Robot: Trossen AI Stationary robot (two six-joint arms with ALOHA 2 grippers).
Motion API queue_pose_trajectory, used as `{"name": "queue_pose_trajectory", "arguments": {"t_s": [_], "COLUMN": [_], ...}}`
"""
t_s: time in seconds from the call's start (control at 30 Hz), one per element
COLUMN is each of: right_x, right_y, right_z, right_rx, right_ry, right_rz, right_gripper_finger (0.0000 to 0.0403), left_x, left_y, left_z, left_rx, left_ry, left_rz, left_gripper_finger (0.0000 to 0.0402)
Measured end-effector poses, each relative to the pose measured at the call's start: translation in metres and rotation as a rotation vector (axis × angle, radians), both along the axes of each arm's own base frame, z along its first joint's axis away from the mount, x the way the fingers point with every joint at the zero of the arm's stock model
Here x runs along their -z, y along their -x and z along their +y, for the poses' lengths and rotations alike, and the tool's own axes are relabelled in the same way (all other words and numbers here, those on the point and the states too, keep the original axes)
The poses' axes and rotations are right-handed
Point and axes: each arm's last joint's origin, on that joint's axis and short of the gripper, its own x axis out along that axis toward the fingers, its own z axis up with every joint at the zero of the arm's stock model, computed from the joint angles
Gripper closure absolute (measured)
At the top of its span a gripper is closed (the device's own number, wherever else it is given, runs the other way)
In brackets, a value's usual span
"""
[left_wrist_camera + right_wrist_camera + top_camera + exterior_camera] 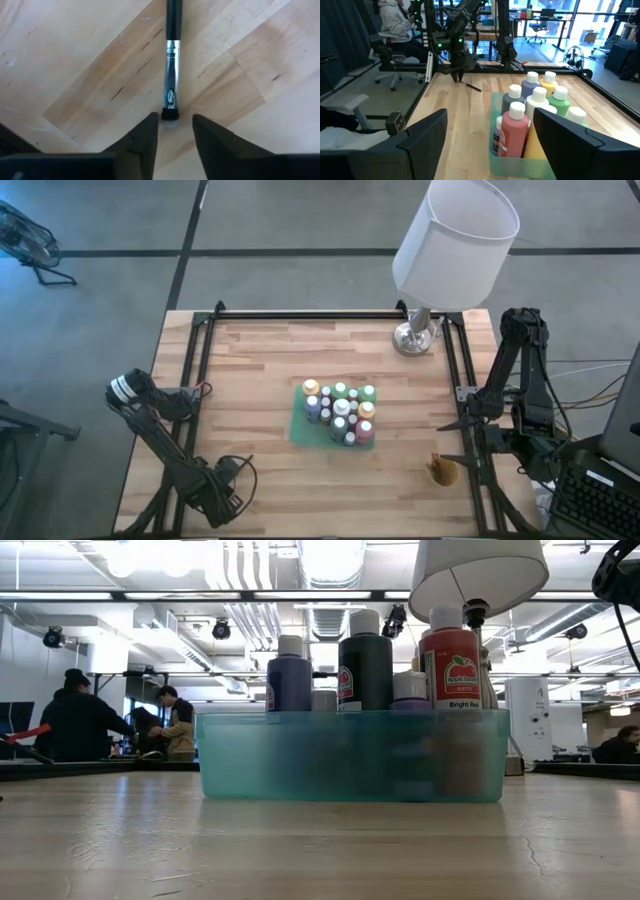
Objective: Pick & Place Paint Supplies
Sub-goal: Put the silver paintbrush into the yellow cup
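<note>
Hovering low at the desk's (pixel 270 380) front-left corner, the left pincer (pixel 175 131) points straight down at a lone brush (pixel 172 60) lying flat on the wood. In the left wrist view its two fingers stand apart on either side of the bristle end, nothing between them, so we call it open and not yet gripping. We judge the straddle is the setup for a pinch across the bristle end; the brush lies flat, so the tips must come right down to the wood to catch it.

The paint bottles (pixel 340 412) stand upright, packed together in a shallow teal tray (pixel 350 755) near the desk's middle. We read the tight packing as the place target: caps up so each can be gripped from above. In the low view a red bottle (pixel 449 665), a dark one and a purple one rise above the tray wall. The right wrist view shows white, yellow, green and red ones at the near end.

The right pincer (pixel 490 135) sits at the desk's right edge, fingers spread wide and empty, aimed across the tray toward the left arm. We take it as waiting.

A small tan cup (pixel 443 470) stands near the front-right corner, and a lamp (pixel 440 260) stands at the back edge, both well apart from the tray. People sit in the room behind.

Risk, as we judge it: the thin brush may roll or slip out when pinched.
</note>
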Motion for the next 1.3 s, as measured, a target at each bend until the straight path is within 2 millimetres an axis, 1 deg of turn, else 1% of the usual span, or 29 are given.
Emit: {"name": "queue_pose_trajectory", "arguments": {"t_s": [0.27,0.4,0.43,0.57,0.67,0.73,0.83,0.93,1.07,1.3], "right_x": [0.0,0.0,0.001,0.002,0.004,0.006,0.008,0.009,0.01,0.014], "right_y": [0.0,0.0,0.0,0.0,0.0,0.0,0.0,0.0,0.0,-0.005], "right_z": [0.0,0.0,0.0,0.0,0.0,-0.001,-0.001,-0.001,-0.001,0.003], "right_rx": [0.0,0.0,0.0,0.0,0.0,0.0,0.0,0.0,-0.001,0.003], "right_ry": [0.0,0.001,0.002,0.007,0.013,0.019,0.026,0.03,0.042,0.208], "right_rz": [0.0,0.0,0.0,0.001,0.002,0.003,0.004,0.005,0.005,0.01], "right_gripper_finger": [0.0103,0.0112,0.0115,0.0131,0.0142,0.0149,0.0159,0.0168,0.0178,0.0182], "left_x": [0.0,0.001,0.001,0.0,-0.005,-0.009,-0.024,-0.035,-0.052,-0.081], "left_y": [-0.001,-0.001,-0.001,0.0,0.001,0.003,0.003,0.005,0.006,0.011], "left_z": [0.001,0.003,0.003,0.004,0.006,0.01,0.013,0.017,0.023,0.031], "left_rx": [0.03,0.061,0.071,0.12,0.15,0.15,0.148,0.146,0.146,0.154], "left_ry": [-0.014,-0.03,-0.034,-0.039,-0.031,-0.06,-0.059,-0.088,-0.135,-0.214], "left_rz": [-0.02,-0.019,-0.019,-0.022,-0.037,-0.066,-0.169,-0.257,-0.43,-0.722], "left_gripper_finger": [0.035,0.039,0.0394,0.0397,0.0398,0.0399,0.04,0.04,0.0401,0.0401]}}
